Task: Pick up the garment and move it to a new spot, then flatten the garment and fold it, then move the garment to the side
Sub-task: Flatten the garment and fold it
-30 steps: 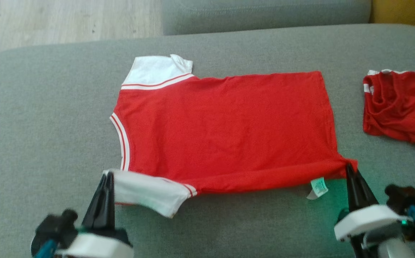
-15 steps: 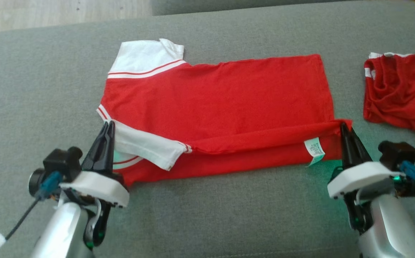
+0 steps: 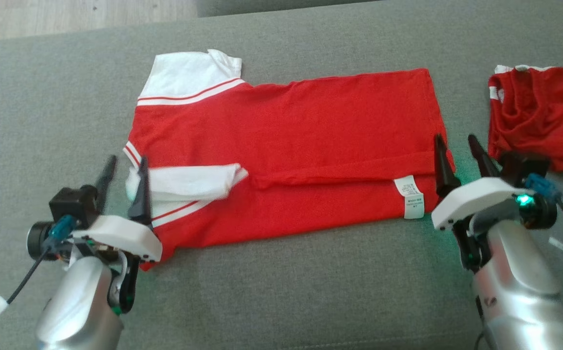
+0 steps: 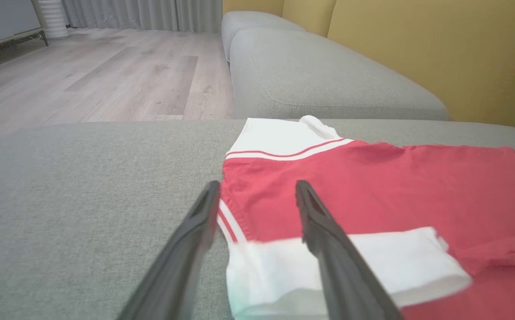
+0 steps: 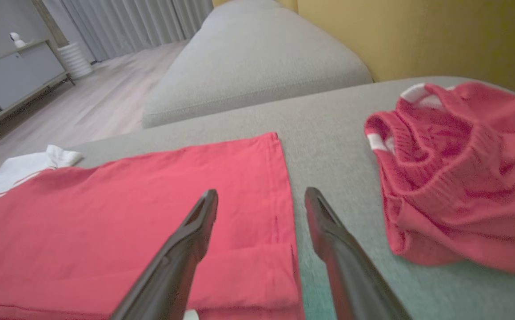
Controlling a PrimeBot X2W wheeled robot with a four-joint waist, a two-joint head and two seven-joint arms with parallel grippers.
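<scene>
The garment (image 3: 310, 126), a red T-shirt with white sleeves, lies flat on the grey sofa cushion (image 3: 281, 291). Its near long edge is folded over onto its body, with a white label (image 3: 410, 194) showing. My left gripper (image 3: 127, 163) stands open over the folded near sleeve (image 3: 189, 182), holding nothing. At the shirt's hem corner my right gripper (image 3: 454, 141) is also open and grips no cloth. In the left wrist view the left gripper (image 4: 258, 186) straddles the collar edge and white sleeve (image 4: 373, 262). In the right wrist view the right gripper (image 5: 261, 193) straddles the hem of the garment (image 5: 150, 195).
A second red garment (image 3: 538, 116) lies crumpled on the cushion just right of my right gripper, also in the right wrist view (image 5: 461, 178). Another grey cushion (image 4: 319, 75) and wooden floor (image 4: 106, 75) lie beyond. A yellow backrest (image 4: 439, 49) rises behind the sofa.
Both grippers carried the shirt's near edge away from me over its body, then opened and let it go. The head camera has also tilted.
</scene>
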